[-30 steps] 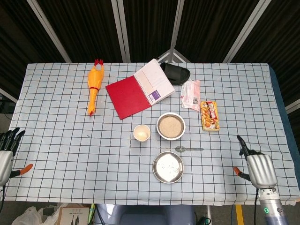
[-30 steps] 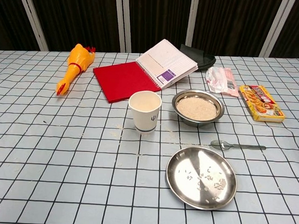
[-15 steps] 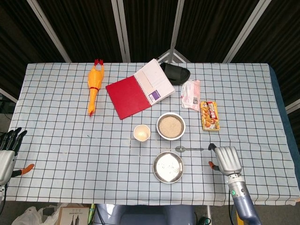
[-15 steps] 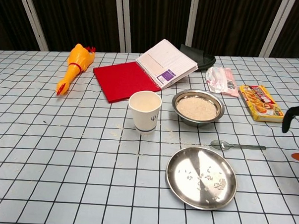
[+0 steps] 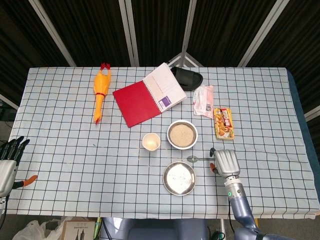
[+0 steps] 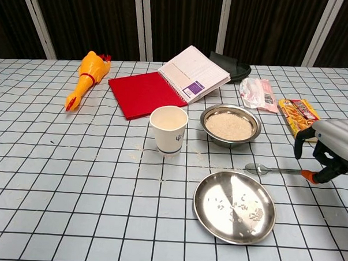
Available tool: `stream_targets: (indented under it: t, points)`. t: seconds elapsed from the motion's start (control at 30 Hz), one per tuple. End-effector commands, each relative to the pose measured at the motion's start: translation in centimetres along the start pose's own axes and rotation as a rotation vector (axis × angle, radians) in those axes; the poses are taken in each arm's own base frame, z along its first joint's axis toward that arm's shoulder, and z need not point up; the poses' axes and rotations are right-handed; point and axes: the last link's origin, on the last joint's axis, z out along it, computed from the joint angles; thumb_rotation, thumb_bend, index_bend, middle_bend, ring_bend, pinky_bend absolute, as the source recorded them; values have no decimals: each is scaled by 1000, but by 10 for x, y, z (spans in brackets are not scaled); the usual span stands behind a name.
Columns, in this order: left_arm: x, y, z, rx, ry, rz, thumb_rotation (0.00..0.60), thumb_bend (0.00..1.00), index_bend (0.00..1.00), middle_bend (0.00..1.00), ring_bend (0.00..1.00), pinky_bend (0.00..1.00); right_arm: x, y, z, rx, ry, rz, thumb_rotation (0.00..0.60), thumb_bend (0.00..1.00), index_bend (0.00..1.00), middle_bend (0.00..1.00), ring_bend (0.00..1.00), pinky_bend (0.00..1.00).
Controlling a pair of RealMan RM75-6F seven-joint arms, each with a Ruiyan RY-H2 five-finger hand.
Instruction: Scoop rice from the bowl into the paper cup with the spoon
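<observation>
The clear grey plastic spoon [image 5: 200,159] [image 6: 270,169] lies flat on the checked cloth, bowl end to the left, between the steel bowl of rice [image 5: 182,134] [image 6: 230,125] and an empty steel plate [image 5: 179,178] [image 6: 234,206]. The white paper cup [image 5: 151,142] [image 6: 169,129] stands upright just left of the rice bowl. My right hand [image 5: 225,162] [image 6: 326,146] hovers at the spoon's handle end with fingers apart and nothing in it; whether it touches the handle I cannot tell. My left hand [image 5: 9,160] hangs off the table's left edge, fingers spread, holding nothing.
At the back lie a rubber chicken [image 5: 100,92], an open red notebook [image 5: 147,95], a black case [image 5: 187,77], a pink packet [image 5: 203,100] and a snack box [image 5: 223,123]. A few grains of rice are scattered around the cup and on the plate.
My right hand has moved left and forward from the table's right front corner to the spoon's handle end. The spoon, cup and bowl stay put. The left hand barely shifts.
</observation>
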Motion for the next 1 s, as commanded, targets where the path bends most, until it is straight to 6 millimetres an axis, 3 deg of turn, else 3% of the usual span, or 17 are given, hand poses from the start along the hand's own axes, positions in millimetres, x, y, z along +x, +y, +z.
stream_targets:
  t: [0.03, 1.0]
  points:
    - [0, 0, 0, 0, -1, 0, 600, 0, 0, 0, 0, 0, -2, -1, 4, -9, -5, -5, 600, 394, 487, 922, 980, 885]
    - [-1, 0, 1, 8, -5, 1, 600, 0, 0, 0, 0, 0, -18, 1, 20, -68, -26, 13, 600, 395, 540, 922, 980, 884]
